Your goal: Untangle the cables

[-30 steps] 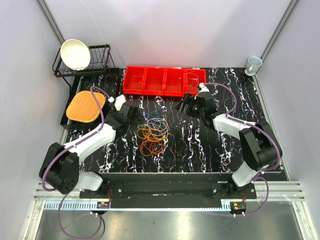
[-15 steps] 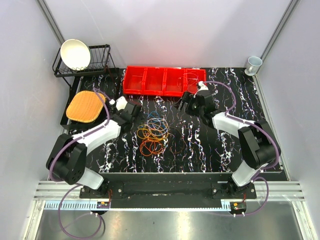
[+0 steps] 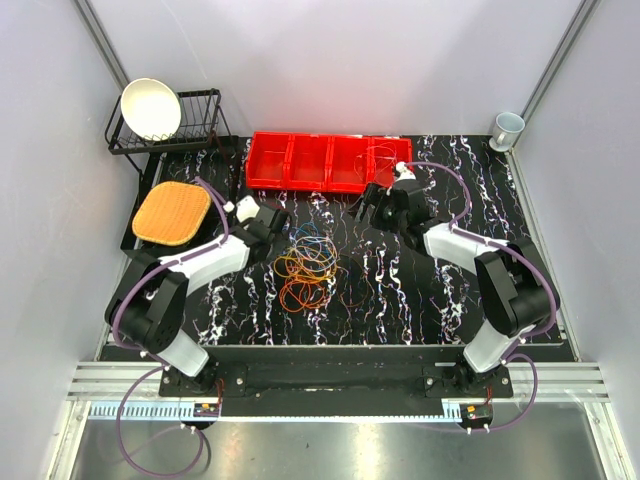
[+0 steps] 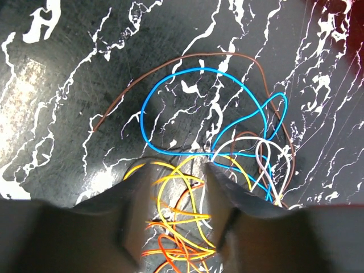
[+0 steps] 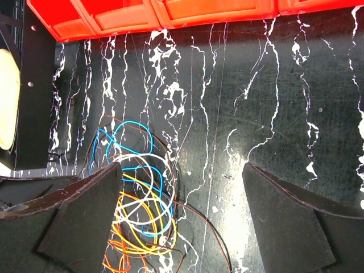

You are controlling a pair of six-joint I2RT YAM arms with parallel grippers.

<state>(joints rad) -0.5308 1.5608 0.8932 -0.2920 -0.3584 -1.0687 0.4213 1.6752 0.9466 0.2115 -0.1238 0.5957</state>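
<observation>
The cables lie in a tangle of orange, yellow, blue, white and brown loops at the middle of the black marbled table. My left gripper is at the tangle's upper left edge. In the left wrist view its jaws stand partly apart, down over the pile, with yellow loops and orange loops running between them; a blue loop and a brown one lie just beyond. My right gripper hovers up and to the right of the tangle, wide open and empty, the cables beside its left finger.
A row of red bins stands behind the tangle, one holding thin wires. A black dish rack with a white bowl and a woven orange mat are at the back left. A cup sits at the back right corner.
My left arm has swung right and lowered its gripper onto the tangle's edge, and its jaws have narrowed around the yellow loops. The right gripper has stayed in place.
</observation>
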